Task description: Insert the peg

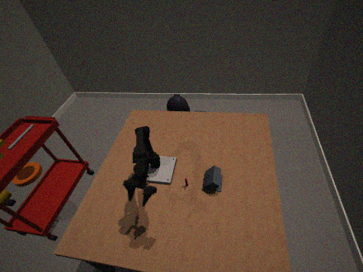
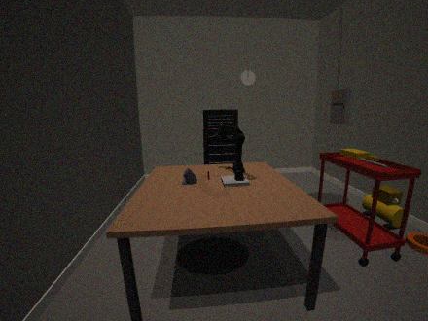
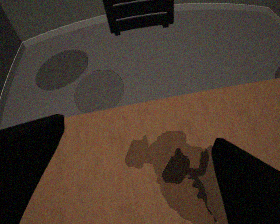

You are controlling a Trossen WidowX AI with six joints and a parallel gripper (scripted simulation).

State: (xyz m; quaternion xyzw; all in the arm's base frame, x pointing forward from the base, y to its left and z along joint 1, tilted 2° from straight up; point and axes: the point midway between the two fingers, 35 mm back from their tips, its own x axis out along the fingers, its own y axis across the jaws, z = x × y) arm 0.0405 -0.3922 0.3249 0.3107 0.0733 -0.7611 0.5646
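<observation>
- While the peg (image 1: 186,182) stands untouched on the table (image 1: 231,229), the approach step is judged to be in hand.
- The gripper (image 1: 139,197) is held above the wood with jaws wide and nothing between them.
- From the gripper, the peg is seen at about two o'clock in the top view, between the base plate (image 1: 168,169) and the sloped panel (image 1: 212,180).
- A swing toward the peg and a descent around it are called for next.
- Behind the red cart (image 2: 370,168), yellow tanks (image 2: 386,207) stand on the floor.
</observation>
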